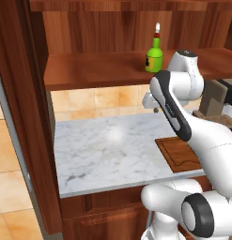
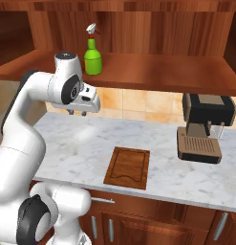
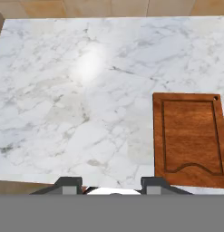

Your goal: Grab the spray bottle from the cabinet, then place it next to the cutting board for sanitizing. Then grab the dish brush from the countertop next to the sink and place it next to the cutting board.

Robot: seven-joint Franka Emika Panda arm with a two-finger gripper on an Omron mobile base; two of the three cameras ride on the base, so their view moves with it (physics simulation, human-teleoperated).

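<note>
So the spray bottle (image 2: 93, 53) is parked upright on the wide plank shelf of the cabinet (image 2: 153, 72), green body with the white trigger on top, nothing touching it. In the left base view the same bottle (image 1: 154, 55) is seen just behind the arm's upper joint, on the shelf. The gripper (image 2: 77, 113) is held out over the countertop (image 2: 186, 177), below the shelf level and well apart from the bottle, pointed down at the marble. Its fingertips (image 3: 70, 185) are spread apart with bare marble seen between them, so the jaws are released and nothing is grasped. The cutting board (image 3: 190, 138) is laid flat on the countertop near its front edge, off to the right of the gripper in the hand view, groove visible around the rim. A dark coffee machine (image 2: 204, 125) is set further right on the marble, apart from the board.
</note>
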